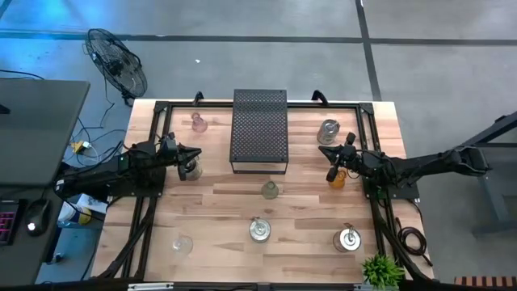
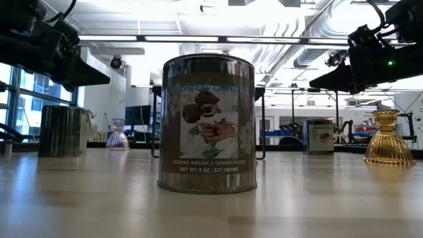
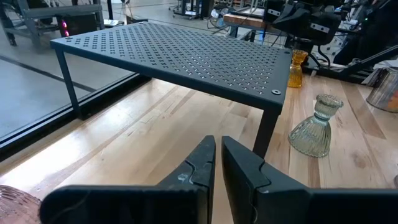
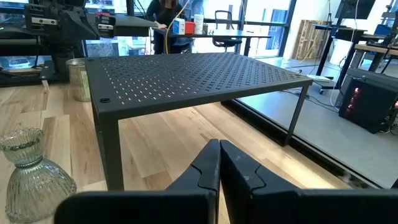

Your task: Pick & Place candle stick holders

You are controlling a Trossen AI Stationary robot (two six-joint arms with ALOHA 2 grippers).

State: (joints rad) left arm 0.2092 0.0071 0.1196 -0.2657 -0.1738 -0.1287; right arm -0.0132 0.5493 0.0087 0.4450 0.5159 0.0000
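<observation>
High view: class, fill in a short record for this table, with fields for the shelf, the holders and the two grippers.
shelf: black perforated shelf at the table's far middle
holders: amber holder under the right gripper; pink holder left of the shelf; clear ribbed holder in front of the shelf
tins: silvery tin near the front
left gripper: jaws shut, empty
right gripper: jaws shut, empty

Both hands, left (image 1: 194,155) and right (image 1: 325,153), flank the black perforated box (image 1: 259,129).
</observation>
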